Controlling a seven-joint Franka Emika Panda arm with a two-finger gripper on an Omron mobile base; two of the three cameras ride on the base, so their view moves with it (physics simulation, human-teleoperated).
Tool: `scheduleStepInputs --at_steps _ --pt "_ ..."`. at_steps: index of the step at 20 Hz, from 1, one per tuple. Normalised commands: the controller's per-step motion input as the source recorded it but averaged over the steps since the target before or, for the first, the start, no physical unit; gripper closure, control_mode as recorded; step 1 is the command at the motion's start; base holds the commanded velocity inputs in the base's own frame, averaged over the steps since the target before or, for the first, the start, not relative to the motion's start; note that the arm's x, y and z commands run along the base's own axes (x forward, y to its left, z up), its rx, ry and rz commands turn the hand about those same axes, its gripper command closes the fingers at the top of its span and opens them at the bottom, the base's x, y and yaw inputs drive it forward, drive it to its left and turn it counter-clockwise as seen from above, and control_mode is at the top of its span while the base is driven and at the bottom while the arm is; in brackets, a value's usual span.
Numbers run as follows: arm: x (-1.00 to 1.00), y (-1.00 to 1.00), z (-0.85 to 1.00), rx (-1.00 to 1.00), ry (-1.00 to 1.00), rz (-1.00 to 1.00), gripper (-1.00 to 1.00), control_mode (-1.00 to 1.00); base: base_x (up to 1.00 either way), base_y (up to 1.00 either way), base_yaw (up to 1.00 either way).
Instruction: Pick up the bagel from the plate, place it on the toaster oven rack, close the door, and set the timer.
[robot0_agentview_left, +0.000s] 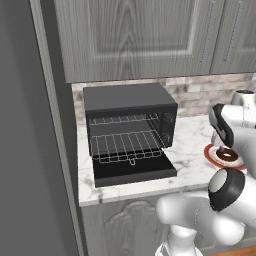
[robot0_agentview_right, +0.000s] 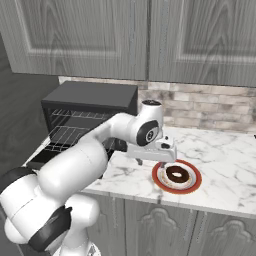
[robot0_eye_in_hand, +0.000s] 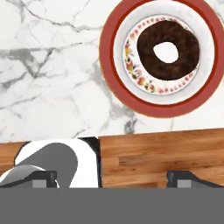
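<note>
A dark brown bagel lies in the middle of the white plate with its red rim, on the marble counter to the right of the toaster oven. My gripper hangs open and empty above the counter's front edge, just left of the plate and short of the bagel. Its fingertips stand wide apart. The oven door lies folded down flat. The wire rack sits bare inside, its front loop over the door. The bagel and plate are partly behind my arm.
Grey wall cabinets hang over the oven. A brick backsplash runs behind the marble counter. A tall dark panel closes off the left side. Wooden floor shows past the counter's front edge.
</note>
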Motion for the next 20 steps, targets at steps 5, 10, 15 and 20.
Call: scheduleStepInputs --at_steps 5,10,15,20 --pt "0.53 -0.27 -0.26 0.0 0.0 0.15 -1.0 -1.0 0.0 0.0 0.0" --pt "0.45 -0.25 -0.32 0.0 0.0 0.16 -1.0 -1.0 0.0 0.0 0.0" --pt "0.31 -0.21 -0.36 0.0 0.0 0.14 -1.0 -1.0 0.0 0.0 0.0" --pt "0.3 -0.18 -0.35 0.0 0.0 0.11 -1.0 -1.0 0.0 0.0 0.0"
